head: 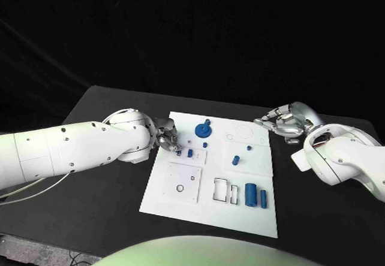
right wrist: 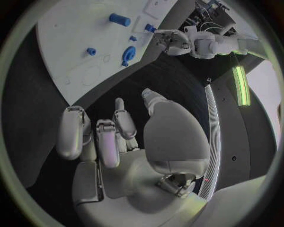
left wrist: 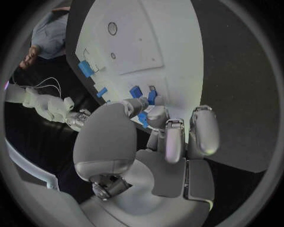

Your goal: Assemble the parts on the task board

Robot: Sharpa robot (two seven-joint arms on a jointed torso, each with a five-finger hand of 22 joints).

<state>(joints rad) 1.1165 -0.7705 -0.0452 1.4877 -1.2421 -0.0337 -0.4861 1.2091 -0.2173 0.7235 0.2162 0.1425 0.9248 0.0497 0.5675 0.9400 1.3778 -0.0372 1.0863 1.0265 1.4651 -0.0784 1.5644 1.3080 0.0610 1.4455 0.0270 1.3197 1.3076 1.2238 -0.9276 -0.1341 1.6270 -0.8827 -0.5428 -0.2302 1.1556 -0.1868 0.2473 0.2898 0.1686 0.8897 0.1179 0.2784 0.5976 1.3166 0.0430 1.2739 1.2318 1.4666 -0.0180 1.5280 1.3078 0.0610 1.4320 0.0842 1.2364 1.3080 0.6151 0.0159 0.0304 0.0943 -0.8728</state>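
Note:
The white task board (head: 208, 197) lies mid-table. On it a round blue part (head: 204, 130) stands at the far end, and two blue cylinders (head: 257, 196) lie side by side at the near right. My left hand (head: 168, 138) hangs over the board's left edge, fingers curled. In the left wrist view a small blue part (left wrist: 142, 117) sits pinched between the thumb and a fingertip (left wrist: 157, 113), close above another blue part (left wrist: 137, 91) on the board. My right hand (head: 284, 123) hovers off the board's far right corner, fingers nearly closed and holding nothing.
More small blue parts (head: 236, 160) stand in the board's middle. Rectangular slots (head: 225, 191) and a square plate with a hole (head: 184, 182) mark the near half. Black table (head: 327, 218) shows on both sides of the board.

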